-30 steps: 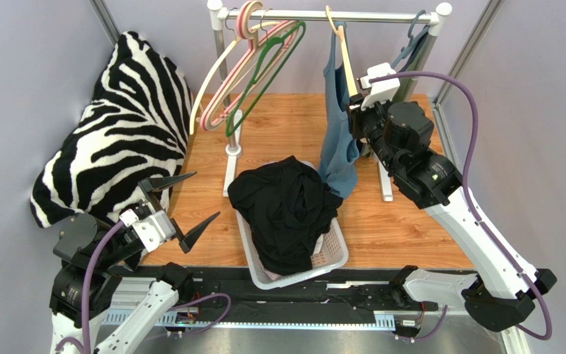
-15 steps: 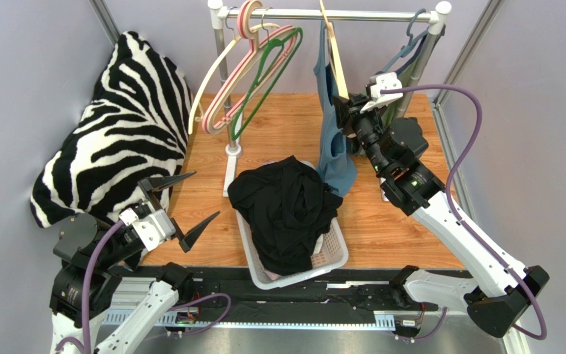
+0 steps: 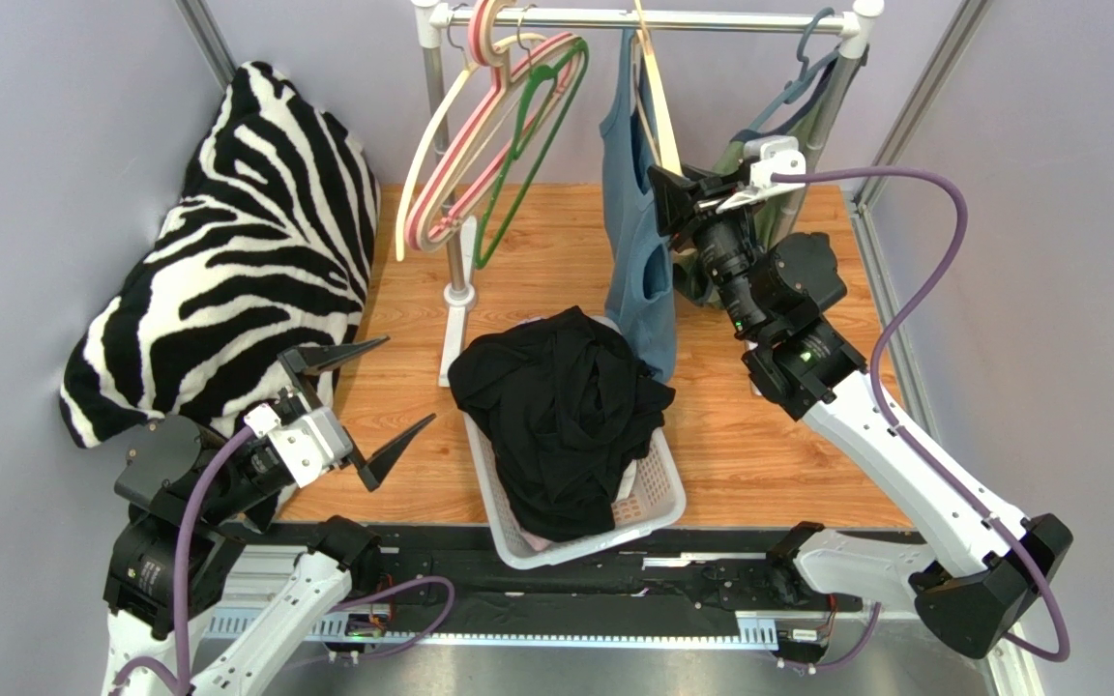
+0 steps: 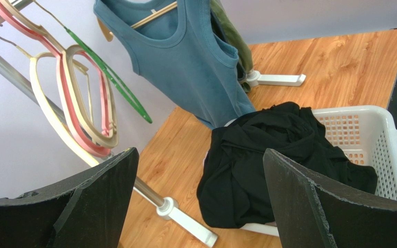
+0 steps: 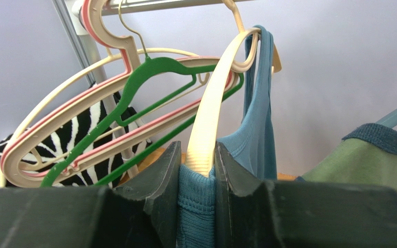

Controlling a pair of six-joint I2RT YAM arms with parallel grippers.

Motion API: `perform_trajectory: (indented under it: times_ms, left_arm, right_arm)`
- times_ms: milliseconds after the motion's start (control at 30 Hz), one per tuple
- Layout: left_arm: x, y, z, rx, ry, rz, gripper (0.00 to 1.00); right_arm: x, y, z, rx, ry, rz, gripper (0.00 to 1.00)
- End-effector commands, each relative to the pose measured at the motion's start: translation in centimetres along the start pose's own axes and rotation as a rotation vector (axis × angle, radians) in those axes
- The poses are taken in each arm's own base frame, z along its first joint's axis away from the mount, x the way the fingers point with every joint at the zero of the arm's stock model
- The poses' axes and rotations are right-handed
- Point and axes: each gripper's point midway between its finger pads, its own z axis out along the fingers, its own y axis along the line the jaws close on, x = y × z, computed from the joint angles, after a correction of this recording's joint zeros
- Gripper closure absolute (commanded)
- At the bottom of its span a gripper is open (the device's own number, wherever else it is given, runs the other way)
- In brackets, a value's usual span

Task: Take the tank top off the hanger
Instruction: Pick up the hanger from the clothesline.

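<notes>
The blue tank top hangs on a cream hanger from the rail at the back. My right gripper is shut on the tank top's shoulder strap together with the hanger arm. In the right wrist view the ribbed strap and the cream hanger sit pinched between the jaws of my right gripper. The other strap hangs over the hanger's neck. My left gripper is open and empty at the near left, far from the rail. The left wrist view shows the tank top beyond its spread fingers.
A white basket holding black clothes stands under the tank top. Several empty hangers hang left on the rail. A green garment hangs at the right end. A zebra pillow lies at the left. The rack's feet rest on the table.
My right gripper has moved left and up, taking the strap and hanger with it; the tank top and hanger have swung slightly left below the rail. The left arm has barely moved.
</notes>
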Motion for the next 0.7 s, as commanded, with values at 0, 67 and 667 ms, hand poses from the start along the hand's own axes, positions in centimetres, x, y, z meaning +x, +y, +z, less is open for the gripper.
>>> perform_trajectory:
  times_ms: [0,67,667]
  left_arm:
    - [-0.7,0.4,-0.2,-0.029,-0.020,-0.004,0.01]
    - [-0.5,0.4,-0.2,-0.029,-0.016,-0.006,0.01]
    - [-0.2,0.5,0.2,-0.030,-0.020,-0.016,0.01]
  right_arm:
    - [-7.5,1.0,-0.5,-0.051,-0.268,0.070,1.00]
    - [-8.1,1.0,-0.9,-0.058,-0.280,0.073,1.00]
    - [-9.7,3.2,-8.3,-0.258,-0.173,0.054,1.00]
